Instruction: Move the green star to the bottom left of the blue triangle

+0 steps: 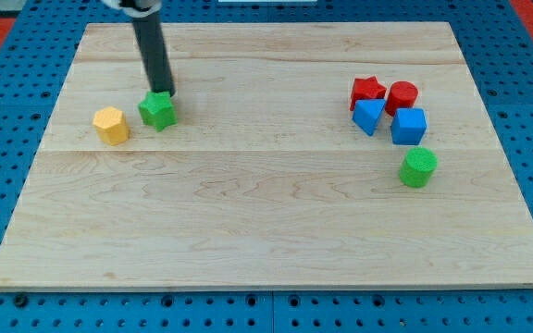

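Observation:
The green star [157,111] lies at the board's upper left, just right of a yellow hexagon [111,125]. My tip [164,93] stands at the star's top edge, touching it or nearly so. The dark rod rises from there out of the view's top. The blue triangle [368,116] lies far off at the view's right, in a cluster of blocks.
Around the blue triangle are a red star [368,90], a red cylinder [402,95] and a blue cube [409,126]. A green cylinder [419,166] lies below them. The wooden board [266,231] rests on a blue pegboard.

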You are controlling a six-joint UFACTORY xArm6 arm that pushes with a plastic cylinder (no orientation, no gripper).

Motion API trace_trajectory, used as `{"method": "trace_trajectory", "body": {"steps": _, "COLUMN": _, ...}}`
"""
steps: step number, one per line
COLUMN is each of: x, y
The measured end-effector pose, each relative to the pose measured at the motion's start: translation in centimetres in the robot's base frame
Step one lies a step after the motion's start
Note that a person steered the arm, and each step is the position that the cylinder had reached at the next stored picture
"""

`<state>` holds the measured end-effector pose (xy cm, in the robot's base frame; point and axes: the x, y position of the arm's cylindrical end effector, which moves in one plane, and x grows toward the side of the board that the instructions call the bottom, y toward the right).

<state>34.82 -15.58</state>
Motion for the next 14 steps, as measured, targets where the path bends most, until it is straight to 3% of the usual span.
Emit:
{"method": "trace_trajectory", "body": {"steps": 2, "x": 2.1, "y": -2.4}}
{"method": "trace_trajectory", "body": {"steps": 3, "x": 4.7, "y": -0.3}}
{"method": "trace_trajectory", "body": {"steps": 4, "x": 6.0, "y": 6.5}}
{"method": "trace_trajectory", "body": {"steps": 5, "x": 10.3, "y": 4.5}}
{"method": "trace_trajectory", "body": {"steps": 7, "x": 12.9, "y": 12.6}}
{"method": "trace_trajectory", "body": {"steps": 8, "x": 16.9, "y": 12.6}}
{"method": "trace_trajectory", "body": {"steps": 10, "x": 19.6, "y": 18.5}}
{"method": "trace_trajectory", "body": {"steps": 11, "x": 19.3, "y": 23.1}}
{"method": "trace_trajectory", "body": {"steps": 14, "x": 14.6, "y": 23.3}}
